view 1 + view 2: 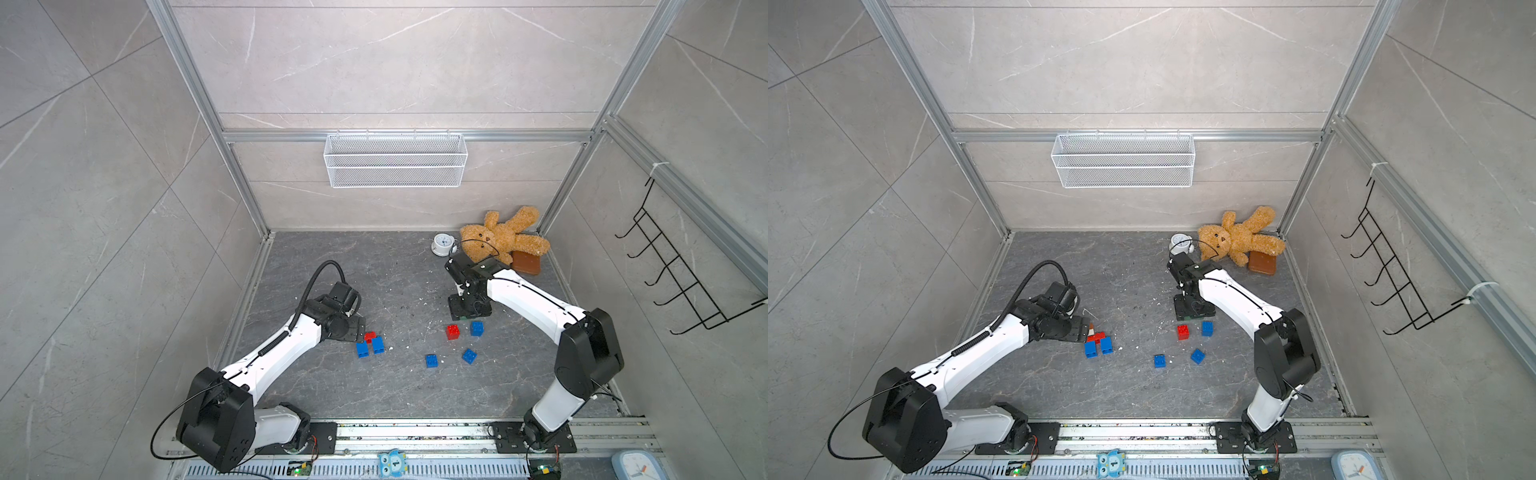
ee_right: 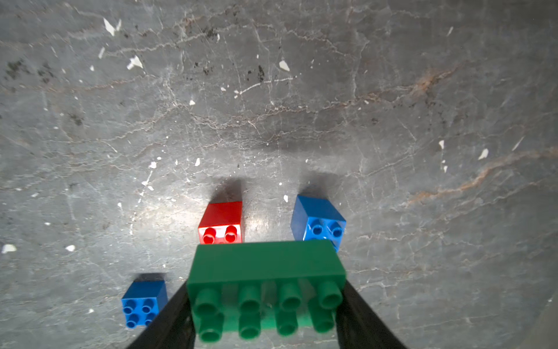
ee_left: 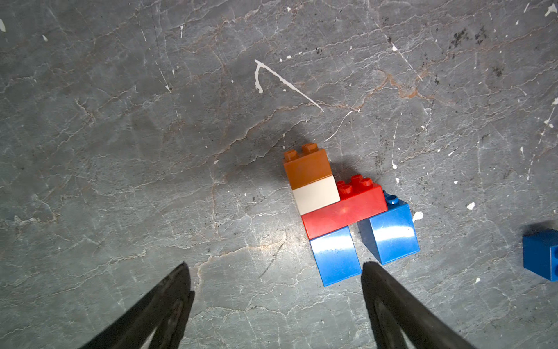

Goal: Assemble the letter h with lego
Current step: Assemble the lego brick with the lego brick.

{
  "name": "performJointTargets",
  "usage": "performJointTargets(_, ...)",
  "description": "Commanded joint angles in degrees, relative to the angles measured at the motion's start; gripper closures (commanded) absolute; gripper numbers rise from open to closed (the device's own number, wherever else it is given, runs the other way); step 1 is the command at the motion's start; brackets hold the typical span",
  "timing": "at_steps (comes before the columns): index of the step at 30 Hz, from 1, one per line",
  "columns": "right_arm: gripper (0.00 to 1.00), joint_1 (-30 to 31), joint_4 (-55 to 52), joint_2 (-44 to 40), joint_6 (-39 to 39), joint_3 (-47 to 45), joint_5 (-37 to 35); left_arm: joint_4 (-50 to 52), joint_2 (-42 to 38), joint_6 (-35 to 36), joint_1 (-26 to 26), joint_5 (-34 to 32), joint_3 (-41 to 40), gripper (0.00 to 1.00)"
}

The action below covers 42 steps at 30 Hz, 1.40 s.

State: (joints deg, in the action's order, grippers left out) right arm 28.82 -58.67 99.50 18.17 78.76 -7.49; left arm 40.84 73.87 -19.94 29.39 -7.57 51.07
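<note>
The left gripper (image 3: 274,267) hangs spread wide and empty just beside the half-built lego stack (image 3: 344,211). Well apart from that stack, where a loose red brick (image 1: 453,331) and three blue bricks (image 1: 432,360) lie, the right gripper (image 2: 265,302) is clamped on a long green brick (image 2: 265,263).

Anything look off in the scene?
The lego build lies flat by the left tool; one blue leg sits skewed to the red bar, a stud showing, so probably unseated. White chips litter the table.
</note>
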Motion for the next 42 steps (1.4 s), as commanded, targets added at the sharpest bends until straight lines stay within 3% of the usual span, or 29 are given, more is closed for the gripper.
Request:
performJointTargets(1, 1.00, 0.0, -0.4, 2.5, -5.3, 1.1, 0.3, 1.3, -1.4, 0.4, 0.3, -1.7, 1.2, 0.10)
performJointTargets(15, 1.00, 0.8, 2.8, 5.5, -6.1, -0.9, 3.9, 1.2, -0.5, 0.4, 0.3, -2.3, 1.4, 0.09)
performJointTargets(33, 1.00, 2.5, 4.5, 0.4, -2.6, -5.8, 3.2, 1.2, -0.2, 0.5, 0.3, -2.3, 1.3, 0.09)
performJointTargets(42, 1.00, 2.5, 1.3, -0.1, -5.0, -4.0, 4.7, 1.3, -0.4, 0.6, 0.3, -2.4, 1.3, 0.09)
